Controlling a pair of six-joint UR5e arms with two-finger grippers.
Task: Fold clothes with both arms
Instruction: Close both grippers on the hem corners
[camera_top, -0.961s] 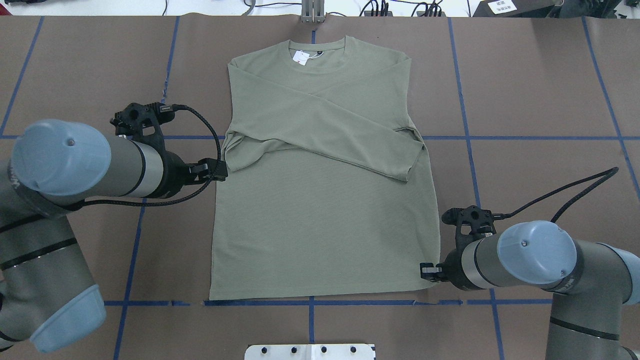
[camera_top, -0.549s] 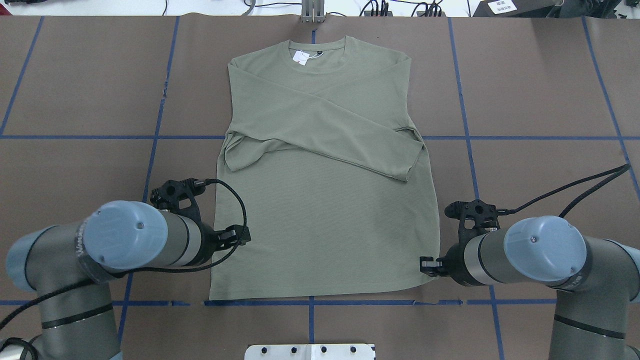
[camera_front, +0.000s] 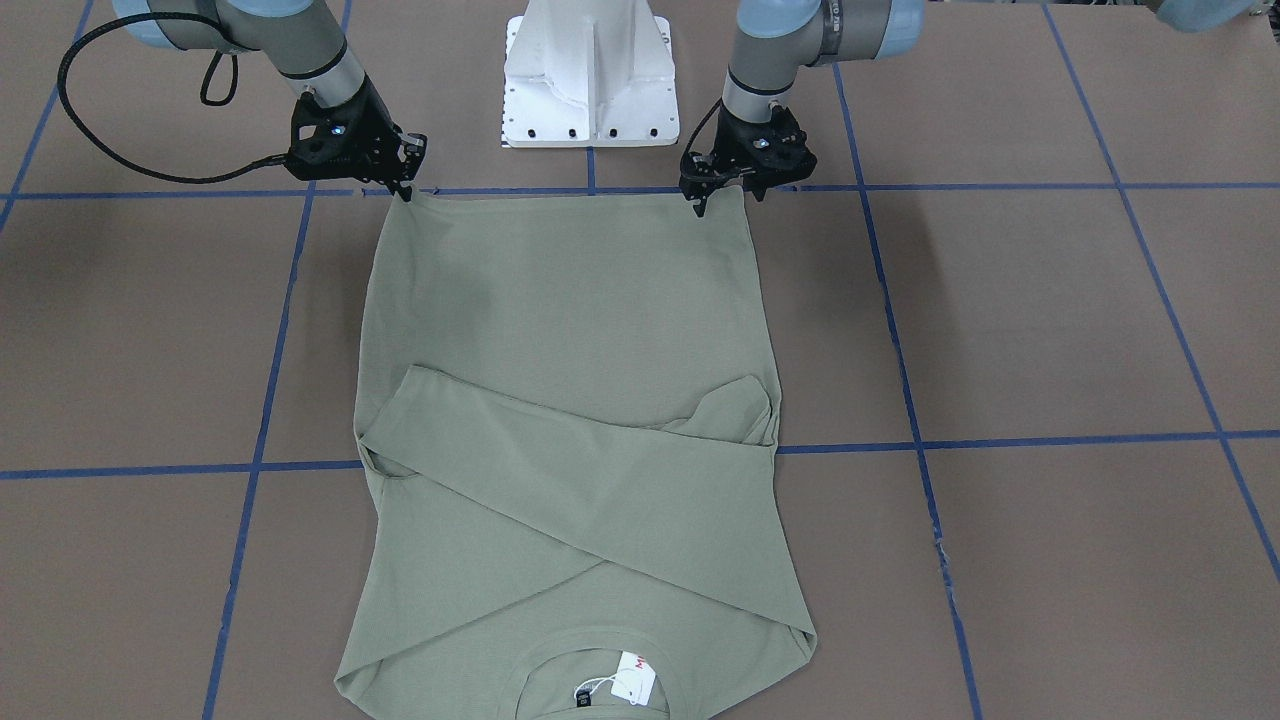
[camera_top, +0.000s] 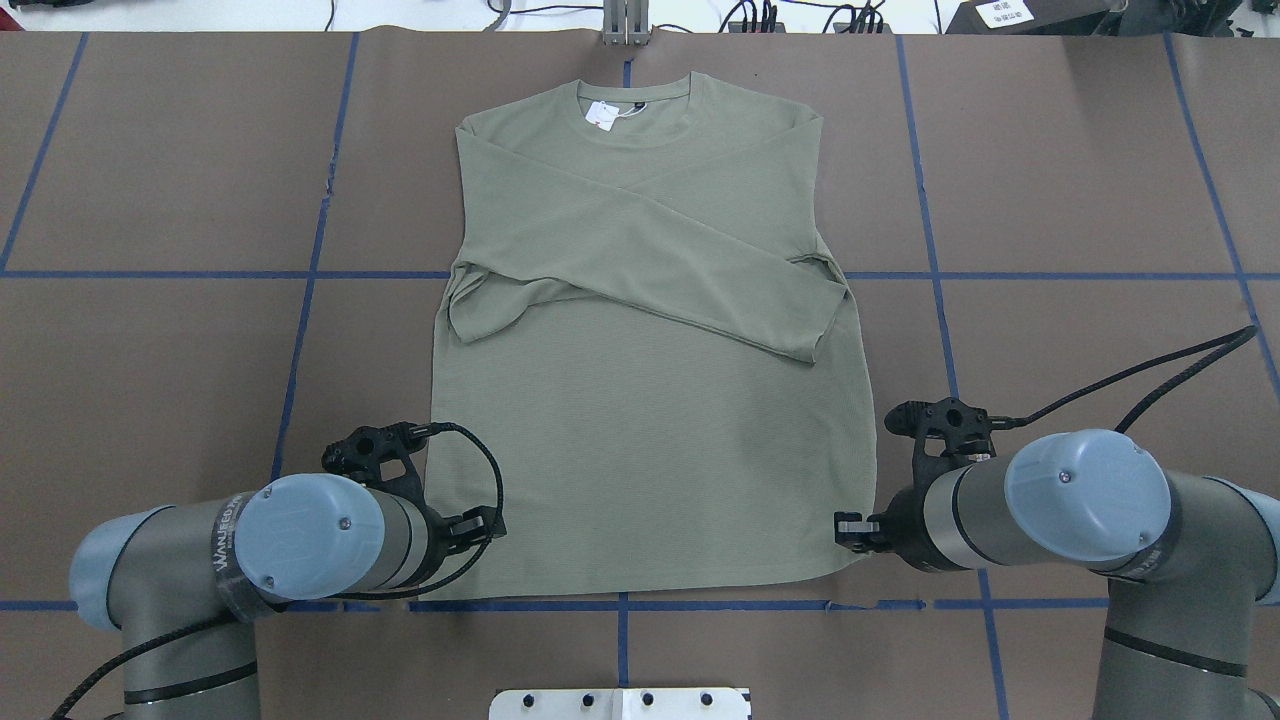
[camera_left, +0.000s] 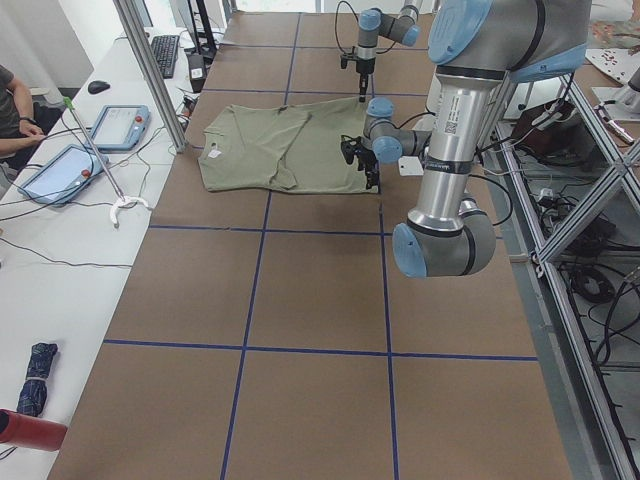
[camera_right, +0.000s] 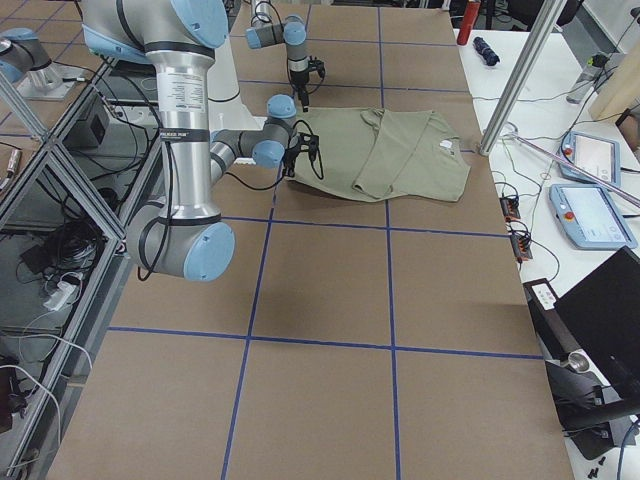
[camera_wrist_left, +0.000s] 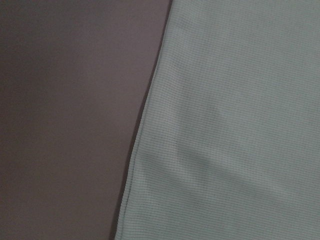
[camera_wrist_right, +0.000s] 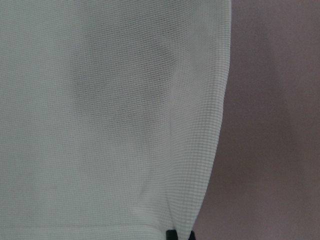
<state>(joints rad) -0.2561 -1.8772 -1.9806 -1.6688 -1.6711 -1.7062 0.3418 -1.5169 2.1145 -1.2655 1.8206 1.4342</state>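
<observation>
Shirt (camera_top: 650, 450) flat on bench (camera_top: 150, 150), sleeves crossed. Long axis runs straight away from both pincers, with collar at far end and hem at near end. Right pincer (camera_front: 405, 187) appears pinched on its hem corner. Left pincer (camera_front: 728, 196) spread, straddling other corner, not yet closed.

Work surface: brown table covering (camera_top: 1080, 160), marked into a grid by blue tape lines (camera_top: 1100, 275), seamed in strips, evenly lit.

Exterior left view, left side of frame: white side bench (camera_left: 60, 260) carrying a keyboard (camera_left: 165, 55), a mouse (camera_left: 98, 87) and two tablets in blue cases (camera_left: 120, 127). Loose cables run across it. An aluminium post (camera_left: 150, 75) stands at its inner edge.

Lower left: folded dark umbrella (camera_left: 38, 365) and red cylinder (camera_left: 30, 430). Upper left: a person's arm (camera_left: 12, 105). Right edge: aluminium framing (camera_left: 590, 270) with cabling.
</observation>
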